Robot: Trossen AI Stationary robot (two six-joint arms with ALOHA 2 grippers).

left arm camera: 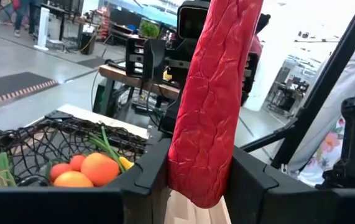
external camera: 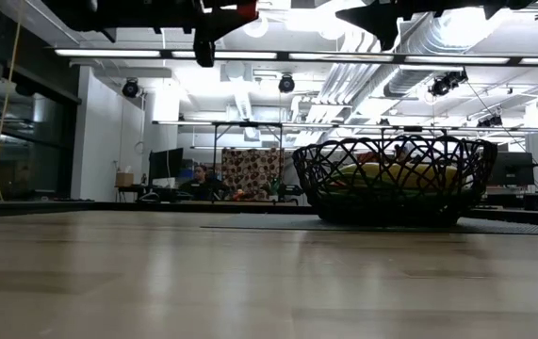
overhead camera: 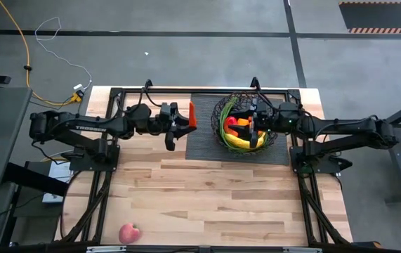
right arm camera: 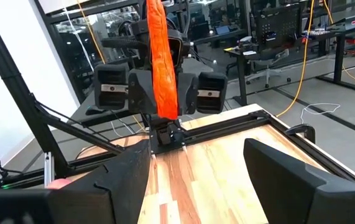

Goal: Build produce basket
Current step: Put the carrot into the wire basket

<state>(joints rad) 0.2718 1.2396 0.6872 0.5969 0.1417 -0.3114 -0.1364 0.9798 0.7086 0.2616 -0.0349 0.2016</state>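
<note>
The black wire basket (overhead camera: 222,112) stands on a dark ribbed mat (overhead camera: 204,140) at the far middle of the table. It holds a yellow banana (overhead camera: 237,142), oranges (left arm camera: 89,169), a red piece and green onions (left arm camera: 110,146). My left gripper (overhead camera: 186,125) is just left of the basket, high above the table, shut on an orange-red carrot (overhead camera: 192,114). My right gripper (right arm camera: 196,183) hovers over the basket, level and open, with nothing between its fingers. A pink-red apple (overhead camera: 128,233) lies on the table near the front left edge. My left gripper pinches the carrot near its lower end (left arm camera: 199,177) between its two fingers. The fingers (left arm camera: 149,171) lie level, come from the table's left and cross the carrot. The carrot stands nearly upright above them (right arm camera: 161,56), lifted clear of the table.
Black frame rails (overhead camera: 151,90) run along the table's far edge and by both arm bases. Bare wood lies between the mat and the near edge. In the low view a person (external camera: 199,179) sits in the room far behind the table.
</note>
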